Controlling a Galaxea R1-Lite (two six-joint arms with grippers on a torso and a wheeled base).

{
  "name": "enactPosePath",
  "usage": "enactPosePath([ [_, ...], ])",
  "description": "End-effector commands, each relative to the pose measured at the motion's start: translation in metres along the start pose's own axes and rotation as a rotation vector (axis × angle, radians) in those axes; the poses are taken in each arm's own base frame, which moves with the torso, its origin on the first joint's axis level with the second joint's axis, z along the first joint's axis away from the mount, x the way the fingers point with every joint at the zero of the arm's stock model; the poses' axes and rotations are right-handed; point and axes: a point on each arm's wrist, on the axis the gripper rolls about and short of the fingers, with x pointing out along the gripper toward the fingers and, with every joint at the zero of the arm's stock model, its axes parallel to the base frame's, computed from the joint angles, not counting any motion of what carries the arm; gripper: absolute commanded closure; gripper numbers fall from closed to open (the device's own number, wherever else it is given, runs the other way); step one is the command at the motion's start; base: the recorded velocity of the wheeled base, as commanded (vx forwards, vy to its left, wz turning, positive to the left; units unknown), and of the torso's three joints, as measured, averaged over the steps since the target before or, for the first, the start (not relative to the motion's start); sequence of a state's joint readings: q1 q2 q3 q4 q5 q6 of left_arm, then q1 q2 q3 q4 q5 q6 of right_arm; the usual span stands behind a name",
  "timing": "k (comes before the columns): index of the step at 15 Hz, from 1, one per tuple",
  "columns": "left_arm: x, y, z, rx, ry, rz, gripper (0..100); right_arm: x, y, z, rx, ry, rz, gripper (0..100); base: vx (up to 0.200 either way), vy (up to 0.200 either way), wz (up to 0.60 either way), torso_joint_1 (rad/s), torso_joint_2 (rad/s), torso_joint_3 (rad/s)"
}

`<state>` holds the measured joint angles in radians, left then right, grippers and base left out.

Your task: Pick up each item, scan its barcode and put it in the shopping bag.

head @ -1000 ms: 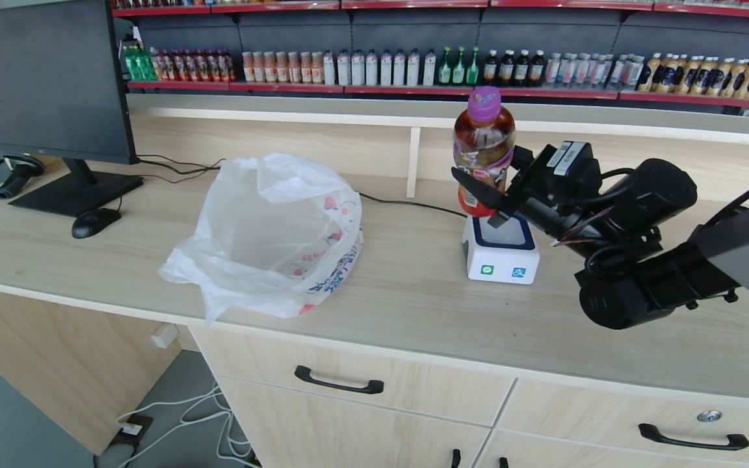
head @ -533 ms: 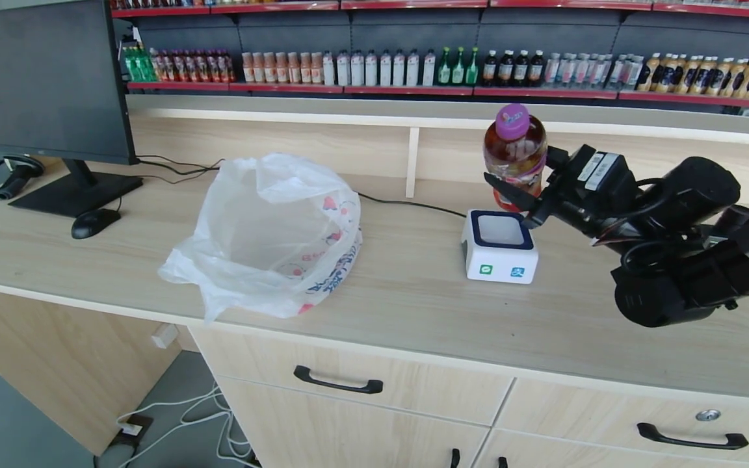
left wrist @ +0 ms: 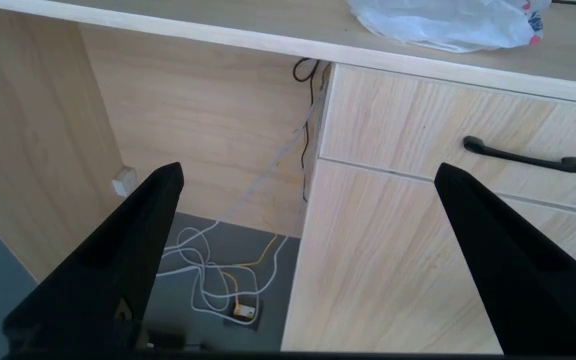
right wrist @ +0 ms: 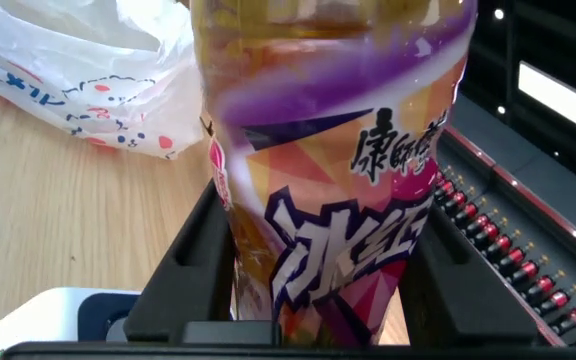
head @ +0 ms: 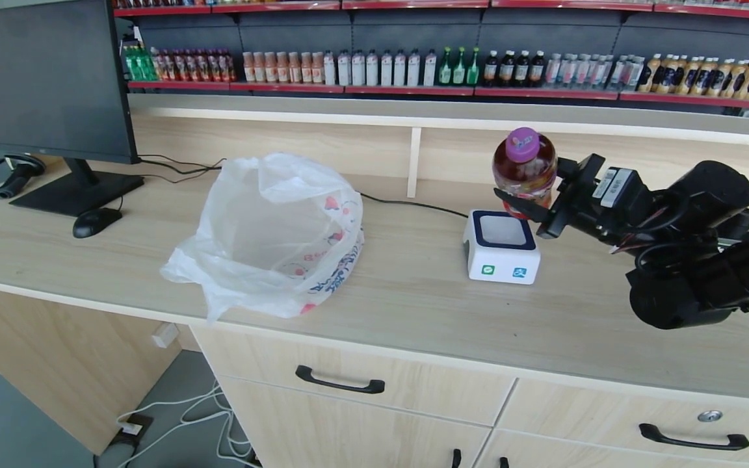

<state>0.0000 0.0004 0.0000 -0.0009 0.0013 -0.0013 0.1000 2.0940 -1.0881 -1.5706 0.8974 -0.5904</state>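
Shop counter [head: 413, 305] — my right gripper [head: 532, 195], clamping the bottle [head: 524, 162], has drifted to 1 o'clock of the scanner [head: 501, 247], away from the bag [head: 270, 227]; rescan likely. Left gripper [left wrist: 308, 180] gapes wide.

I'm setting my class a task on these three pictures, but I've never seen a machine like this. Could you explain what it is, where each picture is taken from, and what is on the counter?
This is a two-armed robot at a shop checkout. The wide picture comes from a camera on its head, looking down on the wooden counter. The other two come from cameras on its wrists. Each arm ends in a two-fingered tool. The right tool is shut on a drink bottle with a purple cap, holding it upright close to the white scanner box. Further to the robot's left lies a plastic shopping bag, then a monitor and a mouse. The left tool is open, low down in front of the drawers.
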Motion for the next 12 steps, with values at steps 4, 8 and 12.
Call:
enactPosePath([
  [4, 0.0001, 0.0000, 0.0001, 0.000, 0.000, 0.000, 0, 0.0016, 0.0059, -0.0085, 0.008, -0.004, 0.021, 100, 0.000, 0.000, 0.00, 0.000, 0.00, 0.000],
  [8, 0.0001, 0.0000, 0.0001, 0.000, 0.000, 0.002, 0, 0.0012, 0.0070, -0.0092, 0.007, -0.001, 0.022, 100, 0.000, 0.000, 0.00, 0.000, 0.00, 0.000],
  [12, 0.0001, 0.0000, 0.0001, 0.000, 0.000, 0.002, 0, -0.0002, 0.0095, -0.0099, 0.014, 0.005, 0.026, 100, 0.000, 0.000, 0.00, 0.000, 0.00, 0.000],
])
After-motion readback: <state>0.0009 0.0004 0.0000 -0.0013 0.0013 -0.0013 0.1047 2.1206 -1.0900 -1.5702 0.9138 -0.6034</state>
